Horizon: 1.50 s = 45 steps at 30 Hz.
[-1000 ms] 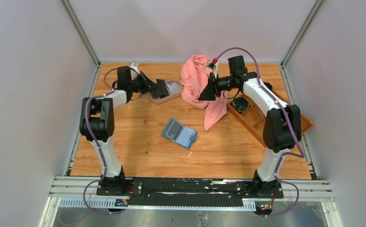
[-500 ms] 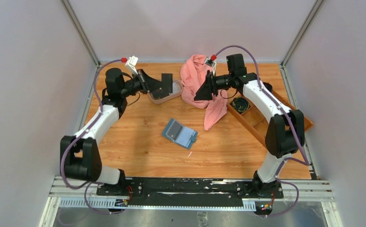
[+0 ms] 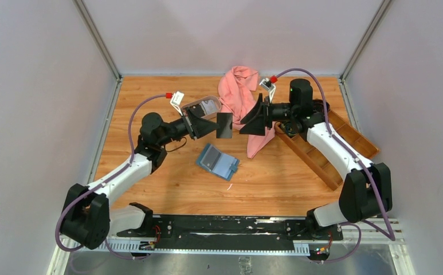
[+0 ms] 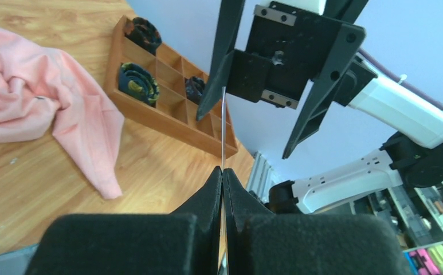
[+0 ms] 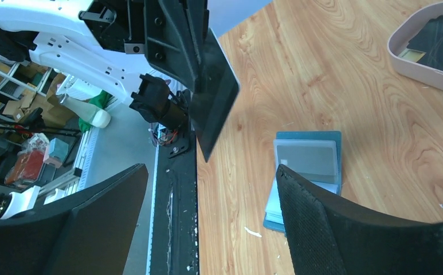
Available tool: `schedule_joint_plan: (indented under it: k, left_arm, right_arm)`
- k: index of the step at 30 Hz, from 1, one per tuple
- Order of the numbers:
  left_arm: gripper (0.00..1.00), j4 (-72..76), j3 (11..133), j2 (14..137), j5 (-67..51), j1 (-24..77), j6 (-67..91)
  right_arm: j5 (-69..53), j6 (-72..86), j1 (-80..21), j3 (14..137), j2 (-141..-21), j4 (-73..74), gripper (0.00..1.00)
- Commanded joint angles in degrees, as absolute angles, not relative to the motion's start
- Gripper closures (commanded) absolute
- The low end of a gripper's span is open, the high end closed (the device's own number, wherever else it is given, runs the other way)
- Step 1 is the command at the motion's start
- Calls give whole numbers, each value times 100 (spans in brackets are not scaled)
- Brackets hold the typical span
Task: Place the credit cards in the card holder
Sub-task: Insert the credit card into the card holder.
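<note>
The left claw [image 3: 213, 126] is pinched tight on one long edge of a black card [image 3: 224, 125]. The card is held in mid-air, long axis crosswise to the fingers, face tilted upward. The right claw [image 3: 246, 125] gapes wide just beside its free edge. A second ago the left claw was back at the tray [image 3: 206, 99]. Below, the teal holder [image 3: 218, 161] lies open on the bench [image 3: 167, 183].

Glossy black card [image 5: 214, 97], matt wooden table [image 3: 167, 177]

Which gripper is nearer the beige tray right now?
Left. The left gripper, shut on a black card, hangs beside the beige tray; the right gripper, open, is farther right, by the pink cloth.
</note>
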<state>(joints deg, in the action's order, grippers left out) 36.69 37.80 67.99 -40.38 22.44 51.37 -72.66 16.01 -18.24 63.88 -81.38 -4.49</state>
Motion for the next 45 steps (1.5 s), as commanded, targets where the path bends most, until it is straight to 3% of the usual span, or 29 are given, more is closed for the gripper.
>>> schedule_joint_plan:
  k: [1,9,16,23,30,34,38,39,40,43,45]
  left_arm:
    - [100,4737,3516,6761,-3773,2425,5699]
    - [100,4754,3316,6771,-3740,2680,5695]
    - [100,4750,3344,6795,-3858,2797,5648]
    - [100,4753,3323,6845,-4026,2887,5609]
    - [100,4754,3330,6888,-4121,2933,5599]
    - [100,4755,3317,6891,-4124,2935,5590]
    - [100,4755,3299,6870,-4101,2936,5581]
    - [100,4750,3288,6854,-4070,2936,5569]
    - [96,4704,3276,6821,-4042,2923,5541]
    - [69,4302,3251,6574,-4009,2718,5281]
    - [60,3943,3159,6274,-3997,2476,5046]
  right_arm:
    - [-7217,2271,-1759,6084,-8041,-1347,14]
    - [-7233,3124,-1822,6025,-8156,-2156,20]
    - [-7197,3363,-1883,6105,-8232,-2205,34]
    - [-7274,3559,-1931,6128,-8256,-2362,40]
    - [-7320,3594,-2027,6112,-8268,-2364,53]
    - [-7385,3595,-2144,6119,-8254,-2362,64]
    - [-7472,3474,-2190,6143,-8222,-2318,97]
    - [-7471,3360,-2188,6138,-8195,-2222,100]
    - [-7454,3185,-2187,6112,-8155,-2100,100]
    - [-7262,2602,-2100,5914,-7900,-1759,100]
    - [-7192,2472,-1975,5669,-7678,-1809,100]
